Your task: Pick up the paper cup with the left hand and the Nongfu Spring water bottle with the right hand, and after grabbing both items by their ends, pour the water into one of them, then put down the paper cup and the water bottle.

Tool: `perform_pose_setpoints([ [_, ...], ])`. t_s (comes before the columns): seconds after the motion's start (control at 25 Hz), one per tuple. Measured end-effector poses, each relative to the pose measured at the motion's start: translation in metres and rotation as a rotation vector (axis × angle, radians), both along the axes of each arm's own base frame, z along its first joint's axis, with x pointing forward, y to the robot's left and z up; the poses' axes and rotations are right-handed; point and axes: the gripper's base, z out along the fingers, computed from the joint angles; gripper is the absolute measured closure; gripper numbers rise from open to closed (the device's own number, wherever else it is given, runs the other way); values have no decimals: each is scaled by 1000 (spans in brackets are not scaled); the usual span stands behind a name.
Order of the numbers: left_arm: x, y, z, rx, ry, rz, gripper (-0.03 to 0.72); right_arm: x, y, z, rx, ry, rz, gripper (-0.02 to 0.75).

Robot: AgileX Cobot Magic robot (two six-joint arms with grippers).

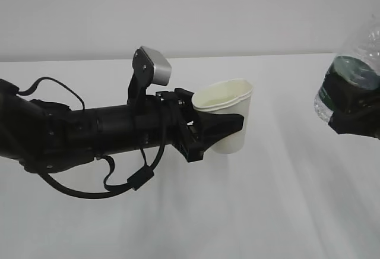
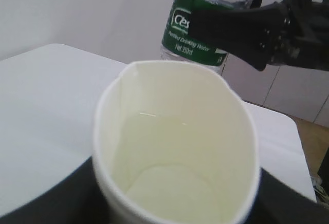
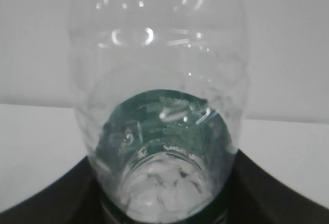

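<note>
**Cup and bottle both held, still a gap between them**

While the left hand (image 1: 222,129) clamps the paper cup (image 1: 228,113) upright, the right hand (image 1: 356,119) grips the water bottle (image 1: 350,72) well off to the cup's right, so the bottle has to come leftward over the rim.

A plain white surface (image 1: 267,211) stretches across the room, soft shadows falling on it. Behind it rises a bare pale wall (image 1: 178,9). From the left wrist view, pale cabinet panels (image 2: 288,90) show beyond the surface's far edge, with a strip of brownish floor (image 2: 313,142) below them.
</note>
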Motion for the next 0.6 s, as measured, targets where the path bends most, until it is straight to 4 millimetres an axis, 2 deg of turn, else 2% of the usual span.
perform_pose_setpoints([
  [0.32, 12, 17, -1, 18, -11, 29, 270, 18, 2, -19, -8, 67, 0, 316],
  [0.6, 14, 19, -1, 20, -12, 34, 270, 29, 4, -38, -14, 128, 0, 316],
])
